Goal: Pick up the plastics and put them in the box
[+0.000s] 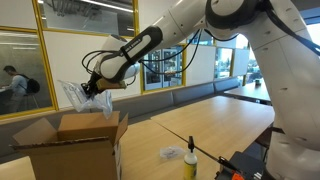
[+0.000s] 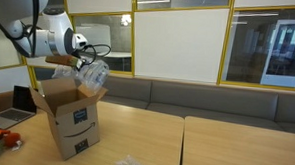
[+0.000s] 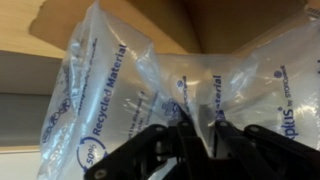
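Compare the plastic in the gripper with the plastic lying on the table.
The held plastic hangs from the part-open gripper above the open box; the table plastic lies loose on the table. The held plastic looks the bigger, puffier bunch; the table plastic is small and low. Both are whitish see-through film.

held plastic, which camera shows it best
The wrist view: the held plastic fills the frame, its printed lettering is readable, and the gripper holds its lower edge. In both exterior views it is a large, puffy bunch just above the box.
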Tool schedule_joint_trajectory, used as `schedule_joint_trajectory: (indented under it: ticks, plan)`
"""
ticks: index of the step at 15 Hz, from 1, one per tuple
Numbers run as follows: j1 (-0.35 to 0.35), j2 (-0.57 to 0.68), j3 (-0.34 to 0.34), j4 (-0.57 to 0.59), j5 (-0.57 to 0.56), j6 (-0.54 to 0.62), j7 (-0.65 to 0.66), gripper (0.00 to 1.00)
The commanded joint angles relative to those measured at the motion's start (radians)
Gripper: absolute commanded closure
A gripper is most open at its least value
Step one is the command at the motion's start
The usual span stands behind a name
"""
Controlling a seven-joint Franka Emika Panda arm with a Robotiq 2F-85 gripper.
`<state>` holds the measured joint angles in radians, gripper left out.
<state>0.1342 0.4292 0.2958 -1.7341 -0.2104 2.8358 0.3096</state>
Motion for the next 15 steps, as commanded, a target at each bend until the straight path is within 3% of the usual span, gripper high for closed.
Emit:
schedule_joint_trajectory:
  ticks: [1, 3, 6, 7, 10, 15]
  plan:
    - [-0.165, 0.068, 0.244, 0.016, 0.215, -0.003, -0.266, 0.84]
    - [-0.245, 0.110, 0.362, 0.016, 0.309, -0.044, -0.387, 0.84]
    - [-0.314, 0.165, 0.431, 0.003, 0.368, -0.111, -0.473, 0.84]
    - [-0.278, 0.166, 0.381, 0.001, 0.445, -0.136, -0.529, 0.84]
    - [-0.252, 0.192, 0.300, -0.011, 0.483, -0.196, -0.548, 0.85]
    - [-0.175, 0.225, 0.143, -0.018, 0.468, -0.252, -0.526, 0.85]
